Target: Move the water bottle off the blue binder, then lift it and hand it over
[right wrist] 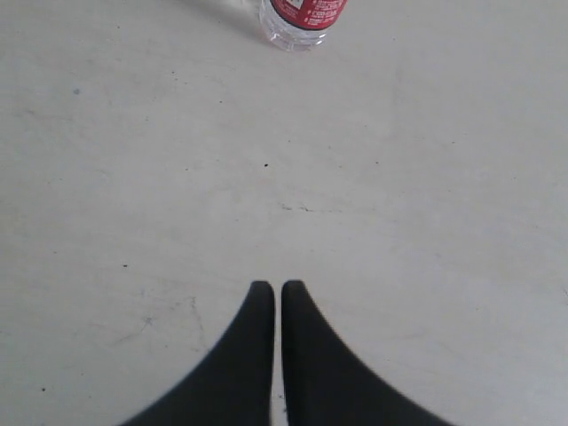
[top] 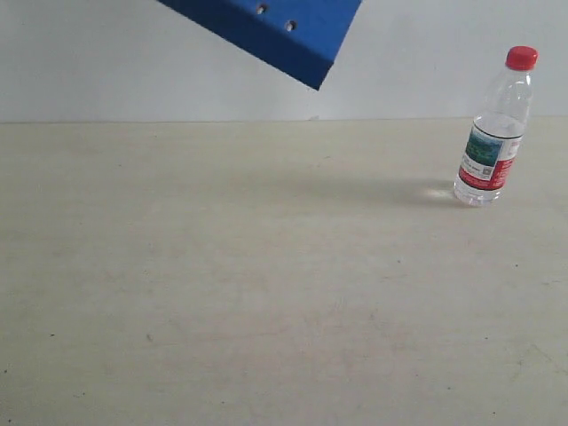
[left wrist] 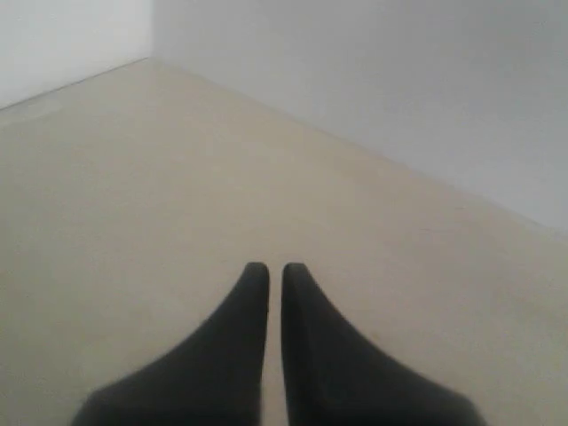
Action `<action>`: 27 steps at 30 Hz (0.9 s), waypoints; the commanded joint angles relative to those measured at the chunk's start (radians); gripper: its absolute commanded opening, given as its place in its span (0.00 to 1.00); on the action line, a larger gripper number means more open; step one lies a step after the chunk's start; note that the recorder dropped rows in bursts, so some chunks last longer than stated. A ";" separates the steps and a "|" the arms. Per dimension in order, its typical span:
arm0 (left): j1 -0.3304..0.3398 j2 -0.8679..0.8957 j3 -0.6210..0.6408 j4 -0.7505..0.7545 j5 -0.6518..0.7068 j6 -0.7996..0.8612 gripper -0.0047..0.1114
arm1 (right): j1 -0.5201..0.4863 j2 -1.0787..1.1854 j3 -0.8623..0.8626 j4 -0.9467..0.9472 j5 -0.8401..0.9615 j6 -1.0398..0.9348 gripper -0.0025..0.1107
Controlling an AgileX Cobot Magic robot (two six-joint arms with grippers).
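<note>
The water bottle (top: 493, 133) stands upright on the table at the right, red cap on top, red, white and green label facing me. Its base also shows in the right wrist view as the water bottle (right wrist: 302, 18), well ahead of my right gripper (right wrist: 277, 286), which is shut and empty. The blue binder (top: 275, 31) hangs tilted in the air at the top of the exterior view, one corner pointing down, two rivets showing; what holds it is out of view. My left gripper (left wrist: 275, 268) is shut and empty over bare table. Neither gripper appears in the exterior view.
The beige table (top: 248, 284) stretches across the exterior view up to a pale wall (top: 89, 62) behind it. In the left wrist view the table (left wrist: 177, 177) meets grey walls (left wrist: 399, 80) at a corner.
</note>
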 commanded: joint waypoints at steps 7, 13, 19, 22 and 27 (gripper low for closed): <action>0.004 0.106 0.015 0.330 0.579 -0.071 0.09 | -0.003 -0.007 0.002 0.008 -0.022 0.005 0.02; 0.004 0.263 0.009 0.244 0.514 0.074 0.09 | -0.003 -0.007 0.002 0.024 -0.037 0.005 0.02; 0.004 0.428 0.014 0.246 0.394 0.076 0.09 | -0.003 -0.007 0.002 0.030 -0.031 0.003 0.02; 0.004 0.447 0.014 0.246 0.396 0.076 0.09 | -0.003 -0.007 0.002 0.030 -0.031 0.003 0.02; 0.004 0.448 0.014 0.250 0.403 0.082 0.09 | -0.003 -0.007 0.002 0.033 -0.049 0.003 0.02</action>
